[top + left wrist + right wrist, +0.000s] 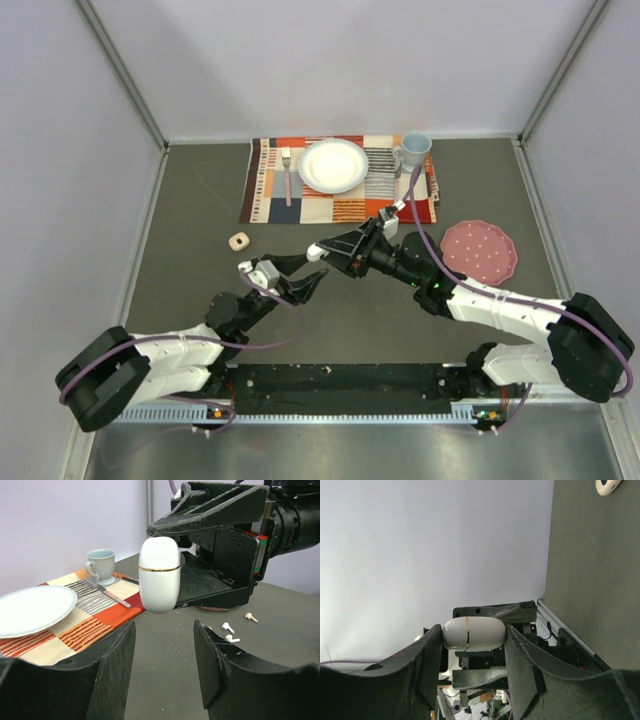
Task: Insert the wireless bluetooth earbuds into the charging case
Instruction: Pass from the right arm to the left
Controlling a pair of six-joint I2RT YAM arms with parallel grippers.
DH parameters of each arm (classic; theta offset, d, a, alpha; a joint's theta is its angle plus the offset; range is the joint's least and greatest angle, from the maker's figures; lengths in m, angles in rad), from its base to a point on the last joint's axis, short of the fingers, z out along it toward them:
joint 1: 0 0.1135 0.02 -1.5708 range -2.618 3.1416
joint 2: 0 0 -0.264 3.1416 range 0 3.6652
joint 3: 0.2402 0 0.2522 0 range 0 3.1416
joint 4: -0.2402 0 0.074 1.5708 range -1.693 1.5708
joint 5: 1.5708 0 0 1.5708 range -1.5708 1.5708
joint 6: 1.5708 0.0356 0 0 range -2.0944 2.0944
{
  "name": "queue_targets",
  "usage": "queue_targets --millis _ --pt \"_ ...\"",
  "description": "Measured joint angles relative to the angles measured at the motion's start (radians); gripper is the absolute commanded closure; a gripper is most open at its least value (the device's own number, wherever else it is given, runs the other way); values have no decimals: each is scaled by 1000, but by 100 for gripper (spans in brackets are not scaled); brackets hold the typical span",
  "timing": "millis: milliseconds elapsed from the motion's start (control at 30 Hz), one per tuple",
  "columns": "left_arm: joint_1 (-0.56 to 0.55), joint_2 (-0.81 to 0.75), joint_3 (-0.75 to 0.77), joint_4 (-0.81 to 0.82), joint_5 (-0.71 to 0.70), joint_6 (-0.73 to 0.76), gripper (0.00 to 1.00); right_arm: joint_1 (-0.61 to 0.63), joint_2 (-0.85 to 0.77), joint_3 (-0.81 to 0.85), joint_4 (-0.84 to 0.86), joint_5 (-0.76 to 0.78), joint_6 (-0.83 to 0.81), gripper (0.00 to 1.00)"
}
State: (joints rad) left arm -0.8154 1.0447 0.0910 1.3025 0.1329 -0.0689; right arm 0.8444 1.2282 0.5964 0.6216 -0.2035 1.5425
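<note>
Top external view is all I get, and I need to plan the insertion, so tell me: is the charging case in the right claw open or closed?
Observer: Closed. The left wrist view shows the charging case with its lid shut along an unbroken gold seam, pinched between the fingers of the right claw.
Operator: I can't find the earbuds from above. Where are they?
Observer: The left wrist view shows three earbuds lying loose and close together on the dark table, beside the right arm and none of them in the case.
</note>
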Motion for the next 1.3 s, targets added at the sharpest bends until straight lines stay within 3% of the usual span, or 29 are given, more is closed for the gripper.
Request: queue_targets --millis 700,1300 --pt "-1 -31 -4 1 -35 16 49 0 -2 27 -159 -3 -59 74" --pt "-3 -10 -3 -1 -23 8 49 0 23 26 -97 -26 -29 74"
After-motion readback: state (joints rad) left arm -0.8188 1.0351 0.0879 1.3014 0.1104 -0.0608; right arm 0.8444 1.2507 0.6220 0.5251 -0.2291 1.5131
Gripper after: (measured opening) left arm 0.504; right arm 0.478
